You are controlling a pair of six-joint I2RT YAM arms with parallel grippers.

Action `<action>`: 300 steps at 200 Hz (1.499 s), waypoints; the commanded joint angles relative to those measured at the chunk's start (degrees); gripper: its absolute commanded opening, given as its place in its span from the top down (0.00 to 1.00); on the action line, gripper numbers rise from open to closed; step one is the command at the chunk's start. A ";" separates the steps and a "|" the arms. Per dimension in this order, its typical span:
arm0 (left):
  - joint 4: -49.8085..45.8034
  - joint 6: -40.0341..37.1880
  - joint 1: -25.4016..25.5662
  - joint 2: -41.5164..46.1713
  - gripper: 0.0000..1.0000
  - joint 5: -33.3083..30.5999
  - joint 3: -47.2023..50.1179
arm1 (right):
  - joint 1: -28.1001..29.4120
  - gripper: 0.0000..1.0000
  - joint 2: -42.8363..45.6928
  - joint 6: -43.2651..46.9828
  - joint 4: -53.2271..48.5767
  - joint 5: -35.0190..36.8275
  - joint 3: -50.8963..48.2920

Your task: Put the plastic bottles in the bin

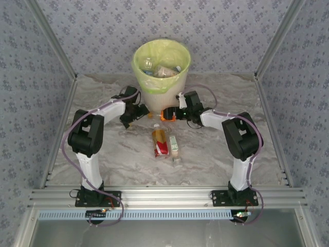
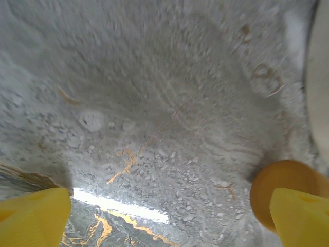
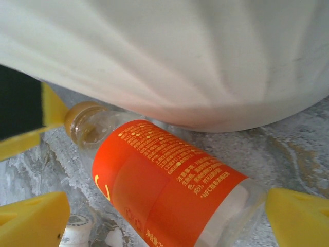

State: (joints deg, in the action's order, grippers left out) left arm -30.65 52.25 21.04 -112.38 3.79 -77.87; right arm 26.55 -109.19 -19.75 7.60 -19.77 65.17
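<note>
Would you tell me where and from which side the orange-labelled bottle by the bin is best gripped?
Grip the orange-labelled bottle across its labelled barrel, coming from above on the side away from the bin. It lies on its side with its cap end nearest the bin's wall, so the barrel nearer its base probably leaves more finger room.

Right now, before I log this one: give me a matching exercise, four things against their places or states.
Things:
A. orange-label bottle
B. amber bottle
C. bin
D. left gripper

Places or states:
1. open, holding nothing
2. upright, bottles inside
3. between the right gripper's fingers
4. lying loose, apart from the bin

Pairs: A-3, B-4, C-2, D-1.
</note>
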 commanded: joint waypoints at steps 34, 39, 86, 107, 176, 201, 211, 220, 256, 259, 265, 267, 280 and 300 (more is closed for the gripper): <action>-3.02 0.42 2.38 0.01 0.01 3.07 -0.42 | 1.62 0.00 3.99 0.59 3.14 -4.53 -4.87; -3.01 0.32 2.58 0.27 0.01 3.15 -0.24 | 1.82 0.00 4.71 0.95 3.21 -4.48 -5.68; -3.36 -0.71 4.57 0.45 0.01 3.68 -0.86 | 4.40 0.00 10.96 4.51 0.80 -6.32 -11.00; -3.51 -1.30 4.84 0.56 0.01 3.71 -1.41 | 5.58 0.01 14.52 5.50 -0.85 -6.75 -13.53; -2.97 -0.71 3.27 4.47 0.01 -0.20 1.75 | 7.74 0.02 12.06 18.14 -19.87 17.30 -2.91; -2.20 -0.87 2.78 4.72 0.00 -0.10 2.56 | 8.44 0.08 3.89 22.28 -20.83 19.44 5.33; -2.28 -0.87 2.78 4.38 0.01 -0.16 2.61 | 8.44 0.12 0.98 22.74 -21.57 20.20 7.79; -2.14 -0.75 2.78 4.12 0.01 -0.10 2.96 | 8.57 0.16 -1.14 22.58 -22.02 21.68 9.99; -2.18 -0.81 2.68 2.22 0.01 -0.02 2.86 | 9.39 0.17 -7.38 25.39 -21.37 21.48 13.80; -2.19 -0.76 2.65 2.10 0.01 -0.01 2.75 | 9.50 0.18 -7.75 25.63 -21.46 21.37 14.11; -2.30 -0.92 2.69 1.87 0.01 0.07 2.48 | 9.65 0.19 -8.75 25.92 -21.89 21.13 14.72; -2.33 -0.99 2.65 1.78 0.00 0.12 2.42 | 9.73 0.19 -9.00 26.04 -22.16 21.10 14.92; -2.57 -1.20 2.69 1.64 0.00 -0.06 2.06 | 10.11 0.22 -10.38 25.99 -23.19 21.51 15.77; -2.65 -1.25 2.68 2.11 0.00 -0.25 2.05 | 10.45 0.29 -10.66 25.08 -22.90 24.09 14.91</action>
State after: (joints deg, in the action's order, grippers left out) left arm -32.60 51.09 23.79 -110.04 4.23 -74.91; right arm 36.53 -118.58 4.91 -12.88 0.69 79.26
